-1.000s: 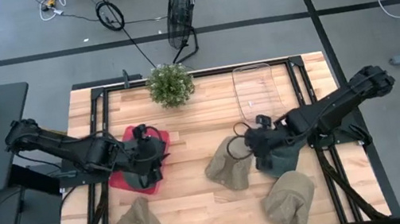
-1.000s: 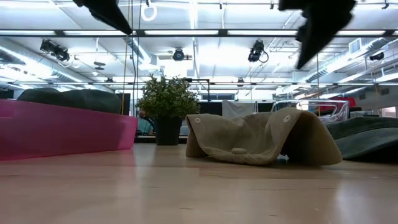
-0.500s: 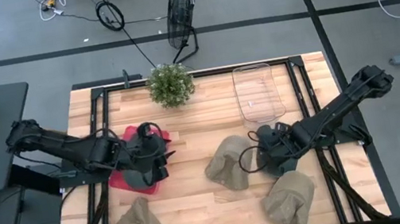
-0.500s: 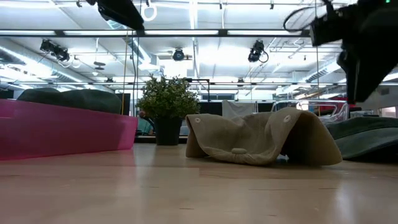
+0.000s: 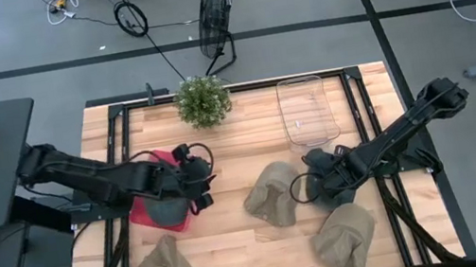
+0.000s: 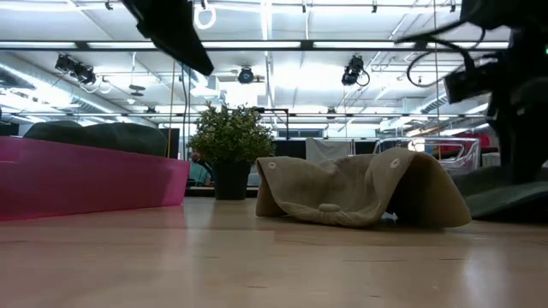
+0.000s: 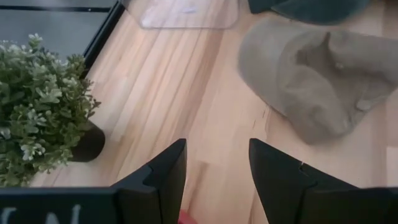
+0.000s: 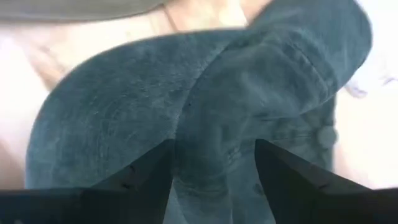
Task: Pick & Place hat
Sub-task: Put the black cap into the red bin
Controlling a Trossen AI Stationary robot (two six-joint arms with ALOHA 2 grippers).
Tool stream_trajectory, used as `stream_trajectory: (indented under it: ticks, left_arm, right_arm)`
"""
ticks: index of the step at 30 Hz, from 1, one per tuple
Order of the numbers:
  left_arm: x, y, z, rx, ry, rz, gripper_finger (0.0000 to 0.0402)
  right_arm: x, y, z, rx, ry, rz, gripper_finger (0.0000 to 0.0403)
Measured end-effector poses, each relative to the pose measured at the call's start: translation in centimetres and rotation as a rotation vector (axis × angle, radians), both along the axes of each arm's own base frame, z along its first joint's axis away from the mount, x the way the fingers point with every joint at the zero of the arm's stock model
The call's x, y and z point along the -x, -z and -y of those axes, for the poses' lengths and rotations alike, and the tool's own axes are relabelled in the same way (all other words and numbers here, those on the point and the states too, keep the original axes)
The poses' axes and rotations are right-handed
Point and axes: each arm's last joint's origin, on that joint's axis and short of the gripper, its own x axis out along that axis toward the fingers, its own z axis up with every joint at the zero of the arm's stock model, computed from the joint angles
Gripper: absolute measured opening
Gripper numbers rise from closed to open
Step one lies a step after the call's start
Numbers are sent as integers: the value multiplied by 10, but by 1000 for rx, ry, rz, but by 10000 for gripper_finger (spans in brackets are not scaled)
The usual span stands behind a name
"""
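A dark green hat lies on the table right of centre; it fills the right wrist view. My right gripper is low over it, open, with one finger on each side of a ridge in the crown. My left gripper hovers open at the right edge of a pink bin. Another dark hat rests in that bin. A tan hat lies crumpled on the table between the two grippers. My right gripper comes at the dark green hat's crown from above, fingers spread to either side of a raised fold. I cannot tell whether the fingertips touch the cloth. The hat lies flat on the table.
Two more tan hats lie near the table's near edge. A clear plastic container and a potted plant stand along the far edge. Bare wood shows between the plant and the middle tan hat.
My right gripper has moved toward the table's right and come down onto the dark green hat. My left gripper has moved from above the pink bin toward the table's right, to the bin's right edge.
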Motion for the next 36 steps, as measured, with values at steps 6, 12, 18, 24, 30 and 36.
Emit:
stream_trajectory:
  ticks: [6,12,18,24,30,36]
  left_arm:
    - [-1,2,7,14,21,4,177]
    - [12,-11,22,39,83,42,177]
    - [37,-36,27,66,85,4,177]
    - [58,-55,26,70,81,-56,177]
    - [68,-65,22,24,71,-121,177]
    - [68,-91,19,-9,30,-21,177]
  right_arm:
    - [3,16,3,-41,25,31,197]
    - [-2,14,-1,-113,3,48,39]
    - [-15,-27,-7,-92,-6,32,14]
    - [-47,-97,-17,-27,-92,313,7]
    - [-83,-147,-26,165,-275,756,4]
    - [-128,-145,-25,364,-352,930,4]
